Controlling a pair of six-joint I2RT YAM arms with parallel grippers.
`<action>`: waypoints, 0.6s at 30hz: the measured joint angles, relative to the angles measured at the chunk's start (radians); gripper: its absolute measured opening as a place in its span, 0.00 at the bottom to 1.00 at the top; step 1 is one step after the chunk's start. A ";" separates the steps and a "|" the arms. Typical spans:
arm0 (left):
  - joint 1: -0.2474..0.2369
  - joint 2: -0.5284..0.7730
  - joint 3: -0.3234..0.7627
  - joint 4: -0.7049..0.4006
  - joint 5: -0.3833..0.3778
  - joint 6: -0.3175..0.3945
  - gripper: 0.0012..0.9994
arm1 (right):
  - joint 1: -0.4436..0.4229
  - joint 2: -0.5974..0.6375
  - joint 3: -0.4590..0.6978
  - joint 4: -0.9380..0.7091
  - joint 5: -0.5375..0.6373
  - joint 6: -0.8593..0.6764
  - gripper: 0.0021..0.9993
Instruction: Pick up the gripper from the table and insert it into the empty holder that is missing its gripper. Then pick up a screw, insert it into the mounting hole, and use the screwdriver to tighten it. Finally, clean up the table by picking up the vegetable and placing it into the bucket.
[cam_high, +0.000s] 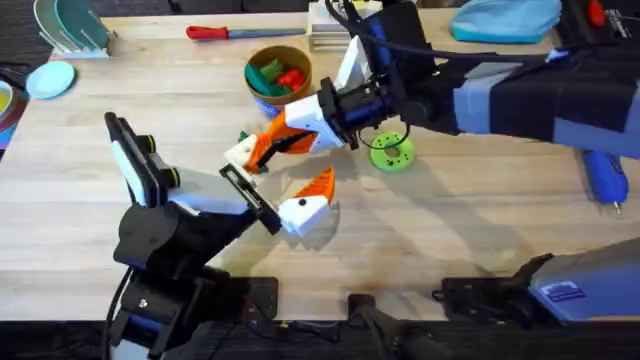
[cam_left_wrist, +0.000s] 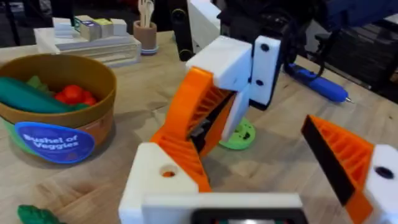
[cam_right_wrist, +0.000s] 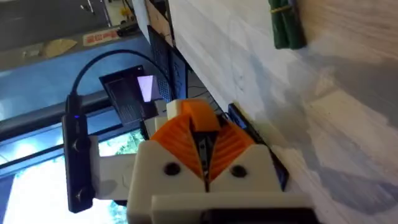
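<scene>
- The slim dark-green ridged toy vegetable (cam_right_wrist: 286, 25) lies flat on the pale wooden table (cam_high: 480, 220). In the overhead view I see it (cam_high: 244, 138) between the bucket and the two pincers, just beside one finger of the left pincer.
- I judge that it is light and stiff, a moulded plastic piece. It should not crush, but its smooth skin can slip and its round body can roll away under a push.
- I would take it across its middle, with the pads square to its length. The ribbed orange pads should hold it well there; a hold near one end could make it swing.
- The round tan-orange bucket (cam_left_wrist: 102, 118) stands near, upright, already with red and green toy pieces inside. It has a wide mouth, so I think the drop needs no fine aim.
- The left pincer (cam_left_wrist: 255, 168) is open wide, with nothing between its white and orange fingers, low over the table.
- The right pincer (cam_right_wrist: 205, 146) has its orange pads pressed together, with a thin dark seam between them; I cannot tell if something small is caught there. It hangs in front of the left pincer's gap.
- The blue label (cam_left_wrist: 53, 143) on the bucket wall reads "Bushel of Veggies" in white letters. I cannot read any other writing.
</scene>
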 joint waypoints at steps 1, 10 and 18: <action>0.000 0.000 0.000 0.001 -0.012 0.001 0.99 | 0.003 0.000 0.000 0.010 0.007 0.005 0.01; -0.006 0.000 0.000 0.003 -0.092 0.007 0.99 | 0.023 0.000 0.000 0.070 0.070 0.045 0.01; -0.011 0.000 0.000 0.002 -0.150 0.008 0.99 | 0.035 0.000 0.000 0.096 0.117 0.063 0.01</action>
